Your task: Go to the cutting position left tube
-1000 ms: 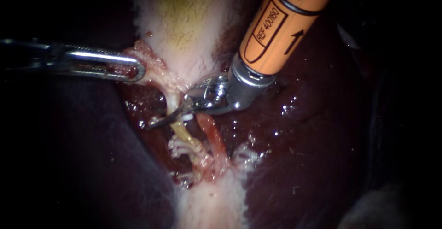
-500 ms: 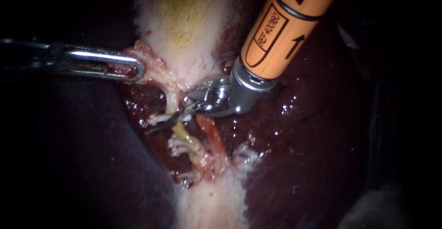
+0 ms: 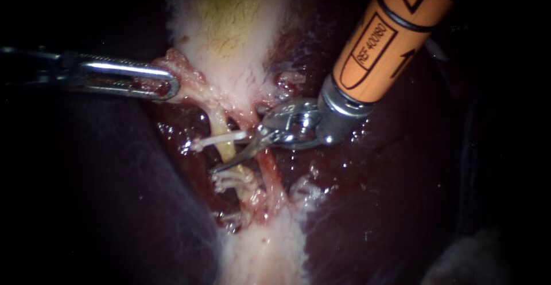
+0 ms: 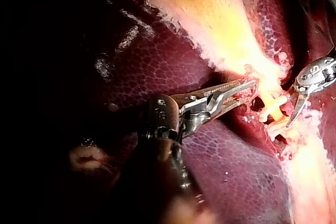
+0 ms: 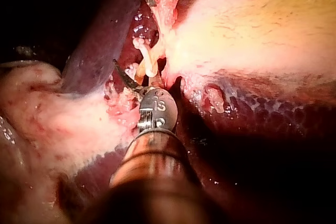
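Observation:
The left tube (image 3: pixel 225 129) is pale yellow and runs down from the gallbladder (image 3: pixel 232 27), with a white clip (image 3: pixel 215 141) across it. Beside it lies the reddish right tube (image 3: pixel 268 170). My right instrument (image 3: pixel 219 168), on an orange shaft, holds its thin blades open, one of them across the left tube just below the clip. Its tip shows in the left wrist view (image 4: pixel 290 123) and in the right wrist view (image 5: pixel 117 65). My left instrument (image 3: pixel 170 84) is shut on the tissue at the gallbladder's edge (image 4: pixel 251 83) and holds it out to the left.
Dark red liver (image 3: pixel 373 205) surrounds the tubes on both sides. Frayed white tissue (image 3: pixel 264 250) runs below the tubes. Wet red tissue (image 3: pixel 178 130) lies in the hollow left of the left tube.
My right instrument has drawn back to the right. Its blades have dropped from over the clip to just below it, which uncovers the clip. The left instrument has kept still.

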### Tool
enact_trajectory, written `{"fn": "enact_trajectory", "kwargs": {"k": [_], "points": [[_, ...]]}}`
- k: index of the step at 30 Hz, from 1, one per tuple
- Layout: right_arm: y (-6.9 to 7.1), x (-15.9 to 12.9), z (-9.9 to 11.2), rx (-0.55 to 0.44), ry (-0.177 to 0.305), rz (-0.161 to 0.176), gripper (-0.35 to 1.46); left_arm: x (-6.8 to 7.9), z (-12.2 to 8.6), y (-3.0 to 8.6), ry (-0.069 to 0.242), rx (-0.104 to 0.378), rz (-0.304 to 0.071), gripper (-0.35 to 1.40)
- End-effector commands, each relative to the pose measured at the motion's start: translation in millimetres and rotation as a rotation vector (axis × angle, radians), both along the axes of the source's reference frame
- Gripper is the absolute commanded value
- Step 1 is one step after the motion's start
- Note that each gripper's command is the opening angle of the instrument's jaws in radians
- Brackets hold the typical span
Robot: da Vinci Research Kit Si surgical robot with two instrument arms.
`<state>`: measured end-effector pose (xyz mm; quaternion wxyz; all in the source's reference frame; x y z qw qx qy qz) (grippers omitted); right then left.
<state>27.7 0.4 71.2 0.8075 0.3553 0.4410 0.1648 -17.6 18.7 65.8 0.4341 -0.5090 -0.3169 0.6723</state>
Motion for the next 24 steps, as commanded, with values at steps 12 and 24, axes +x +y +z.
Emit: {"fn": "enact_trajectory", "kwargs": {"k": [12,24], "points": [[-0.1,-1.5,-0.1,0.000,0.003,-0.003,1.43,0.2,0.2,0.1,0.002,-0.001,-0.002,-0.35],[-0.8,-0.1,0.3,0.000,0.023,-0.001,1.43,0.1,0.1,0.1,0.002,-0.001,-0.003,-0.35]]}}
